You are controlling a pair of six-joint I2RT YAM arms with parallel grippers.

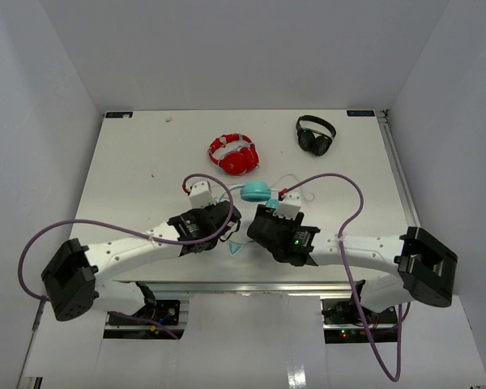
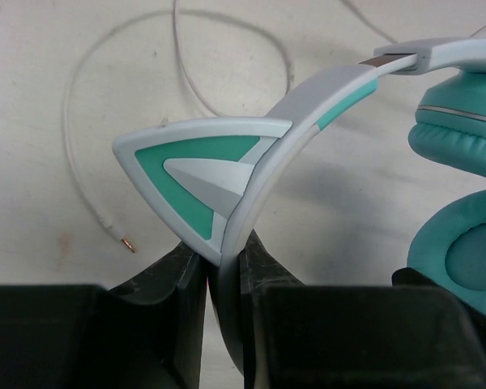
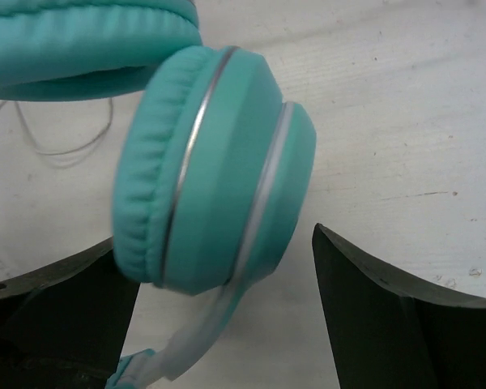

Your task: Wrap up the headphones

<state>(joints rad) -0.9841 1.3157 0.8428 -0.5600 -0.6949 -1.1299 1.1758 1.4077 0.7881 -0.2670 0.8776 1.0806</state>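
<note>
Right now you are pinching the headphones [image 1: 255,192] at the centre of the top view, between both arms. The left gripper [image 2: 221,247] is clenching the headband [image 2: 308,105] just under the cat-ear [image 2: 198,174], lower centre of the left wrist view. The jaws are sitting tight on a thin curved band, so I judge it could pivot.

The right gripper [image 3: 215,235] is standing released, jaws wide. An ear cup [image 3: 215,162] is hanging between them. The right-hand finger is clear of it; I cannot tell whether the left-hand finger is touching the cushion.

The cable [image 2: 81,162] is lying in loose loops on the table [image 2: 32,65], upper left of the left wrist view. Its plug [image 2: 128,245] is lying free at mid-left. No turn is on the headphones yet, so the wrapping is only starting.

To do this step well:
- Hold the left pinch firm and level as the anchor.
- Send the right gripper for the cable, low and slow, because the wire is thin and flat on the table.
- Lay each turn snug on the headband, with light tension so the band is not twisting out of the jaws.

The red pair [image 1: 233,154] and the black pair [image 1: 316,134] are sitting well apart, in the upper part of the top view. Leave them alone.
</note>
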